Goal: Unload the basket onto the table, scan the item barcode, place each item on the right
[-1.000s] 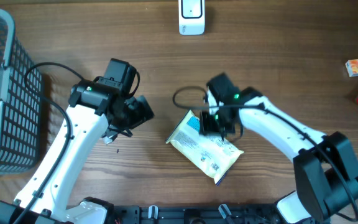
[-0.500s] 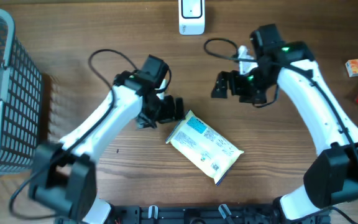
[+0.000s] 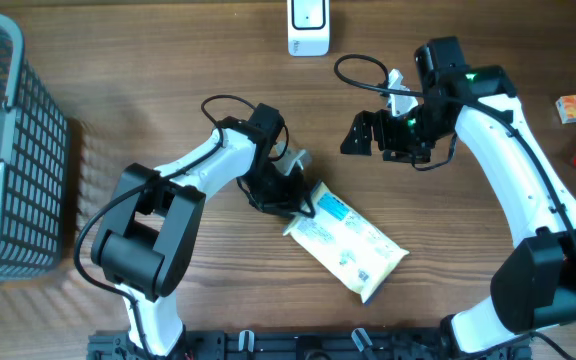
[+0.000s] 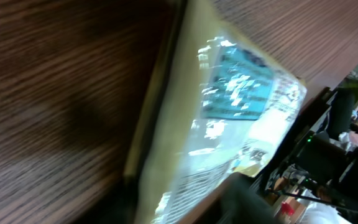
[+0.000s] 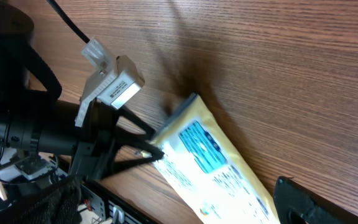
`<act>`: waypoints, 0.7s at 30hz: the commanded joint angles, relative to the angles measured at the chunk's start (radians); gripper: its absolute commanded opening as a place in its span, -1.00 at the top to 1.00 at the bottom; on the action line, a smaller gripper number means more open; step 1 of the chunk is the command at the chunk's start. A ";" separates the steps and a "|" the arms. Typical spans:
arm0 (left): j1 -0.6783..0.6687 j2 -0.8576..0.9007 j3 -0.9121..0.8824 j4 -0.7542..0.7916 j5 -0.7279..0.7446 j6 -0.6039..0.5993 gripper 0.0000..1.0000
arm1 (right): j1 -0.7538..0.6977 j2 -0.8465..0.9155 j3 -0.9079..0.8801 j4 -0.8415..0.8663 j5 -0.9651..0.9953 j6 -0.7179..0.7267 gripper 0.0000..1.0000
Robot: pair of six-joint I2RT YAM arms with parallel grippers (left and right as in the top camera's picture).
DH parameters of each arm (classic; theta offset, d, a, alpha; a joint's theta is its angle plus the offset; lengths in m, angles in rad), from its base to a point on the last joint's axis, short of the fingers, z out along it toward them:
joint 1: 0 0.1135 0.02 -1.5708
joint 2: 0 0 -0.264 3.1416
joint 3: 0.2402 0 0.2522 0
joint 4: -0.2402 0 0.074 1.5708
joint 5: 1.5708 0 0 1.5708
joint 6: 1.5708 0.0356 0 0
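Left jaws are still closing on the packet (image 3: 353, 245) corner (wrist view blurry); we reckon to lift it toward the scanner (image 3: 308, 27). Right jaws wide open, empty, held clear.

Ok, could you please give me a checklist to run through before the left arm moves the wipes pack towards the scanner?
1. Left tool on the wipes pack: ok, its fingertips are still closing on the pack's upper-left edge.
2. Grip firm enough to lift: cannot tell.
3. Right tool out of the way: ok, open and apart from the pack, up and to its right.
4. Barcode found: cannot tell, the pack's print is too small to read.
5. Way to the scanner: probably ok, only bare table shows between it and the pack.
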 commanded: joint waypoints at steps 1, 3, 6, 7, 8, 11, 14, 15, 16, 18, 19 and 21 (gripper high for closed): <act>-0.005 0.012 -0.006 0.006 -0.098 -0.072 0.92 | 0.001 0.005 0.019 0.002 0.010 -0.022 -0.99; -0.005 0.012 -0.006 0.011 -0.166 -0.152 0.92 | 0.002 0.005 0.019 0.002 0.010 -0.022 -0.99; -0.005 0.012 -0.006 0.018 -0.179 -0.177 0.92 | 0.002 0.005 0.019 -0.002 0.011 -0.022 -1.00; -0.005 0.012 -0.006 0.018 -0.179 -0.177 0.92 | 0.002 0.005 0.019 -0.002 0.019 -0.022 -0.99; -0.005 0.012 -0.006 0.018 -0.179 -0.177 0.92 | 0.002 0.005 0.019 -0.005 0.032 -0.022 -1.00; -0.011 0.012 -0.006 0.017 -0.172 -0.175 -0.74 | 0.002 0.005 0.019 -0.020 0.056 -0.024 -0.99; -0.027 0.012 -0.006 0.018 -0.106 -0.121 -1.00 | 0.002 0.005 0.018 -0.029 0.056 -0.048 -0.99; -0.032 0.012 -0.006 0.018 -0.078 -0.084 -1.00 | 0.002 0.005 0.017 -0.029 0.056 -0.048 -0.99; -0.037 0.012 -0.006 0.017 -0.061 -0.057 -1.00 | 0.002 0.005 0.017 -0.029 0.056 -0.048 -0.99; -0.038 0.012 -0.006 0.017 -0.054 -0.032 -1.00 | 0.002 0.005 0.017 -0.031 0.056 -0.061 -0.99; -0.038 0.012 -0.006 0.017 -0.041 -0.027 -1.00 | 0.002 0.005 0.017 -0.032 0.056 -0.070 -0.99; -0.039 0.012 -0.006 0.003 0.039 0.044 -1.00 | 0.002 0.005 0.010 -0.031 0.056 -0.074 -0.99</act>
